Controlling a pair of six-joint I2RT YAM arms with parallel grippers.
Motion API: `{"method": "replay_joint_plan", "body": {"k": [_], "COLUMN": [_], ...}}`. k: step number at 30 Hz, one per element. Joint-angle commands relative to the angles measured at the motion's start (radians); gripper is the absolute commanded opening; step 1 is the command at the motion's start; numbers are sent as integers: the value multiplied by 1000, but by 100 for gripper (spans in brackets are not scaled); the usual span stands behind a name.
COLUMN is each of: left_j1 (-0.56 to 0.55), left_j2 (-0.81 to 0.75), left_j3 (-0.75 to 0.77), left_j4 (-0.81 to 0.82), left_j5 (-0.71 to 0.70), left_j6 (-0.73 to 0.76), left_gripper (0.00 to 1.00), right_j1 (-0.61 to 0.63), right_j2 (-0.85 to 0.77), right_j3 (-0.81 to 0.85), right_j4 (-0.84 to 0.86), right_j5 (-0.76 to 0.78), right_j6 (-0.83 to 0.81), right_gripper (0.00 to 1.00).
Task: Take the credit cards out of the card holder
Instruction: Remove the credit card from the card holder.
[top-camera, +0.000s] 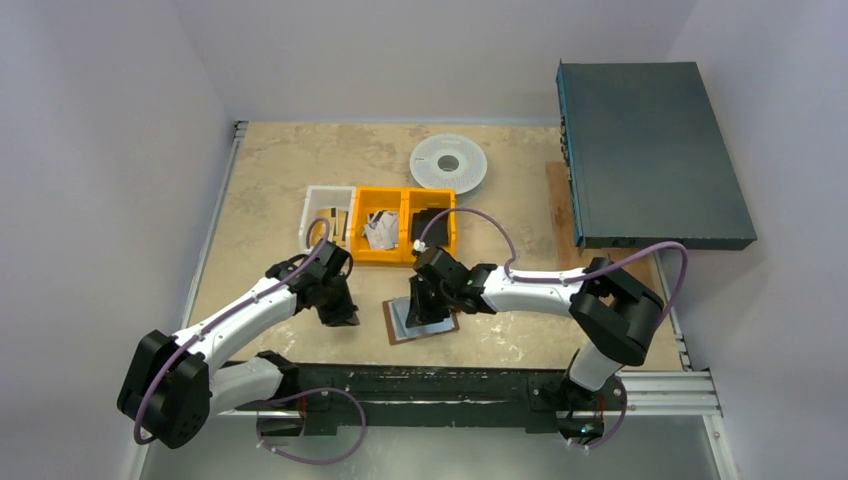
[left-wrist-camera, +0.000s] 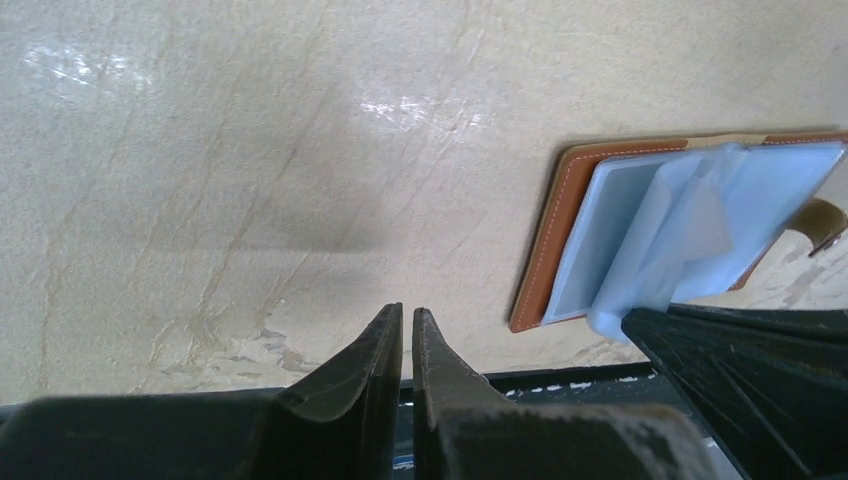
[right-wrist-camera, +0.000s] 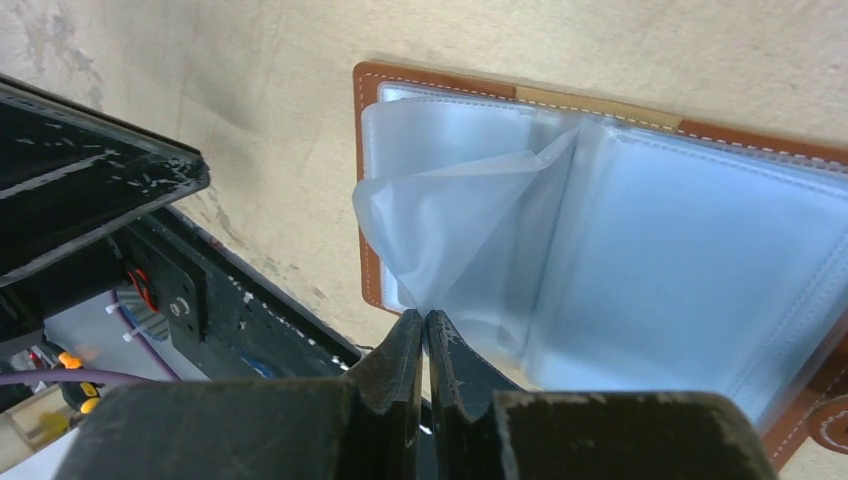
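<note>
The card holder (top-camera: 398, 330) lies open on the table near the front edge, brown leather with pale grey-blue clear sleeves (right-wrist-camera: 690, 270). My right gripper (right-wrist-camera: 427, 315) is shut on the corner of one clear sleeve (right-wrist-camera: 450, 215) and holds it lifted off the holder; it shows above the holder in the top view (top-camera: 428, 303). The sleeves I can see hold no cards. My left gripper (left-wrist-camera: 408, 312) is shut and empty, above bare table left of the holder (left-wrist-camera: 555, 240), as the top view shows (top-camera: 340, 315). Pale credit cards (top-camera: 380, 230) lie in the left orange bin.
Two orange bins (top-camera: 404, 205) and a white bin (top-camera: 318, 195) stand behind the holder; the right orange bin holds a black wallet-like item (top-camera: 432, 224). A white spool (top-camera: 448, 162) lies farther back. A dark box (top-camera: 650, 150) overhangs the right side. The black rail (top-camera: 450, 380) runs along the front edge.
</note>
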Motion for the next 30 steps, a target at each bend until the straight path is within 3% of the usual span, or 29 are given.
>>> {"method": "replay_joint_plan", "body": {"k": [1, 5, 12, 16, 23, 30], "left_j1": [-4, -19, -65, -76, -86, -86], "left_j2": [-27, 6, 213, 313, 382, 360], "left_j3": [16, 17, 14, 13, 59, 39], "left_j4": [67, 194, 455, 516, 313, 241], "left_j5": [62, 161, 264, 275, 160, 99], "left_j6": [8, -33, -129, -150, -118, -104], "left_gripper": [9, 10, 8, 5, 0, 0], "right_j1": [-17, -18, -18, -20, -28, -36], "right_j2": [-52, -58, -61, -69, -116, -175], "right_j3": [-28, -28, -15, -23, -45, -93], "right_j4": [55, 67, 70, 67, 21, -53], "right_j5": [-30, -39, -49, -45, 5, 84], "right_j6": [29, 29, 29, 29, 33, 35], "right_gripper": [4, 4, 3, 3, 4, 3]}}
